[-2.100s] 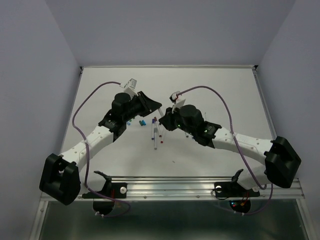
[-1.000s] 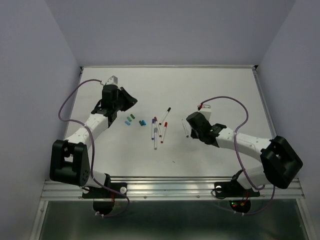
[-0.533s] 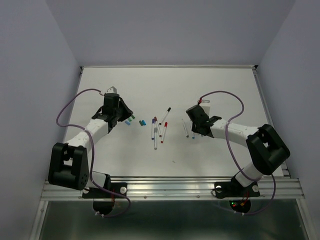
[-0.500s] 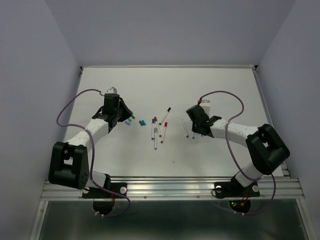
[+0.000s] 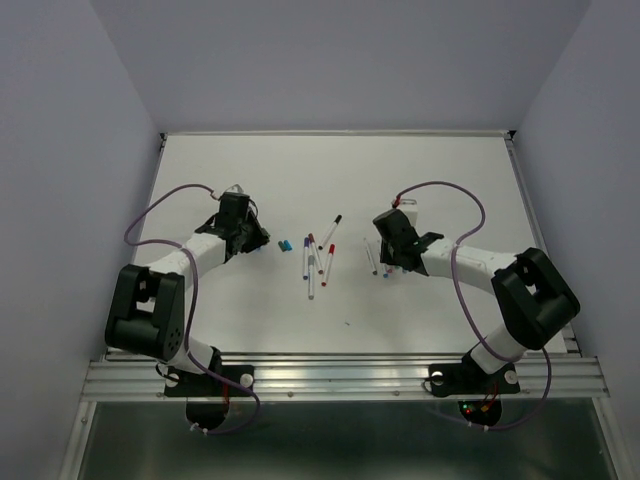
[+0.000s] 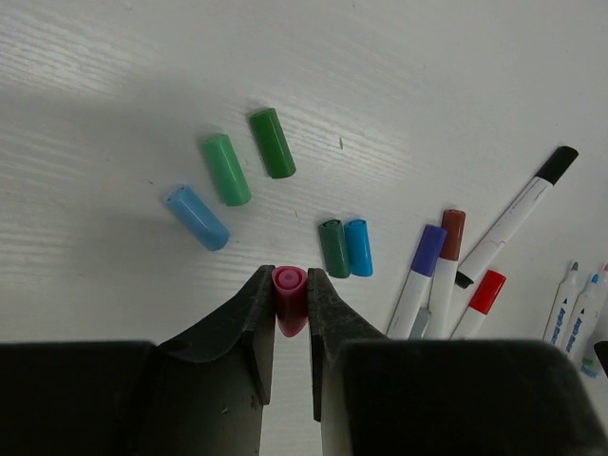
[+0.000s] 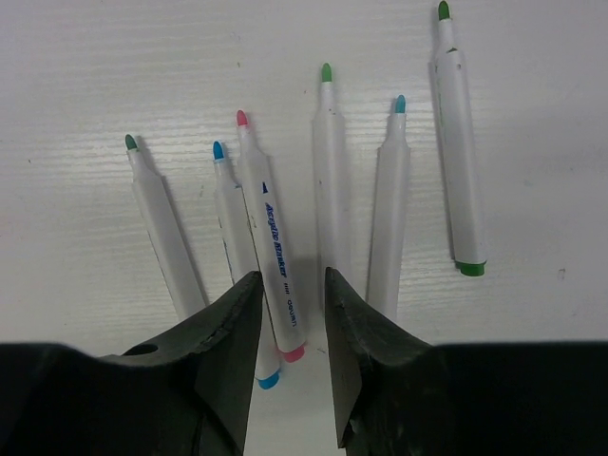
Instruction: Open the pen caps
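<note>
item: left tool (image 6: 288, 277), narrow, clamped on a pink cap (image 6: 290, 309) whose open end faces outward. position: low over the bench (image 5: 450, 180) at its left side, just beside five loose caps (image 6: 226, 169) in green, blue and teal shades. item: right tool (image 7: 293, 285), jaws parted, gripping nothing. the pink-tipped pen (image 7: 271, 223) lies flat between them, one of a row of six uncapped pens (image 7: 330, 171) at the bench's right side. change noted: about two seconds ago both tools were together at mid-bench over the pens. one second ago they had drawn apart, the left tool toward the caps and the right tool toward the bare-tipped row. now each sits over its own pile. reading: the pink pen's cap is off, the pen appears already set down, and the cap is not yet released. outstanding: capped pens (image 6: 427, 252) at mid-bench, at least four, with purple, brown-red, red and black caps. judged progress: somewhat past halfway. next likely: drop the pink cap among the loose ones, then bring both tools back to the centre group.
</note>
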